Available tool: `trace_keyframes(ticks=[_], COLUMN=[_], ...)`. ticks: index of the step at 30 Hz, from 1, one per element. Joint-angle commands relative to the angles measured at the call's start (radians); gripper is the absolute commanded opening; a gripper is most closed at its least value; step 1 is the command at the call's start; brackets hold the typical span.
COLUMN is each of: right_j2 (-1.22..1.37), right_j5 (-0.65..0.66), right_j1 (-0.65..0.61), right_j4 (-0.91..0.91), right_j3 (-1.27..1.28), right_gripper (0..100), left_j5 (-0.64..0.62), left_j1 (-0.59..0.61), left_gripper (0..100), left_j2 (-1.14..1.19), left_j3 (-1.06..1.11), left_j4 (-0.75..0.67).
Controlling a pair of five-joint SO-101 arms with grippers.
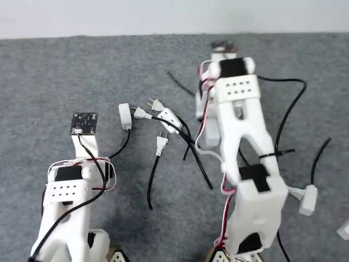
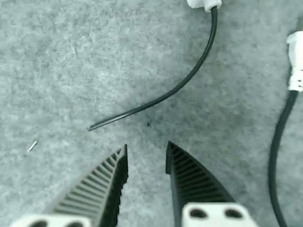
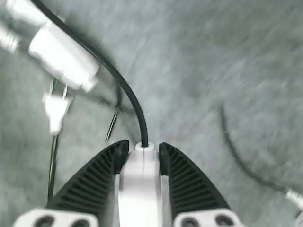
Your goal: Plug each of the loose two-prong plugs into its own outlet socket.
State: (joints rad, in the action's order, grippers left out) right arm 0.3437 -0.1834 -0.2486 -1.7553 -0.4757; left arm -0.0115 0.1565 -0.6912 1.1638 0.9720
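Right gripper (image 3: 143, 144) clamping white plug (image 3: 141, 176), left gripper (image 2: 147, 146) parted above carpet (image 2: 71, 71)

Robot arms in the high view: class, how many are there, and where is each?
2. The left arm is at the lower left of the table; the right arm is at the right, stretched farther across it.

White plastic connector (image 3: 139, 189) w/ black cord in right gripper (image 3: 143, 144): front end hidden, plug or socket unclear. Small white piece (image 1: 343, 229), near right: cut by edge.
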Motion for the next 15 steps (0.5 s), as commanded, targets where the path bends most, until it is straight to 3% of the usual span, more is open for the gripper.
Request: trace_keyframes(ticks=[1,8,12,15], right_j2=[-0.173,-0.305,-0.306,-0.321], right_j5=[-0.028,-0.008,0.051,0.064], right_j1=[-0.088,-0.242,-0.375,-0.433], right_j4=[-0.022,0.166,0.245,0.337], right_j3=[0.163,0.466,0.643,0.77], right_gripper=[0.8,0.8,0.9,0.9], left_j5=[-0.008,0.049,0.06,0.06], left_j1=[0.002,-0.014,0.075,0.077], left_gripper=[12,15,19,19], left_j2=[-0.149,-0.608,-0.706,-0.706], left_j3=[0.015,0.151,0.176,0.176], left_j4=[0.023,0.281,0.31,0.31])
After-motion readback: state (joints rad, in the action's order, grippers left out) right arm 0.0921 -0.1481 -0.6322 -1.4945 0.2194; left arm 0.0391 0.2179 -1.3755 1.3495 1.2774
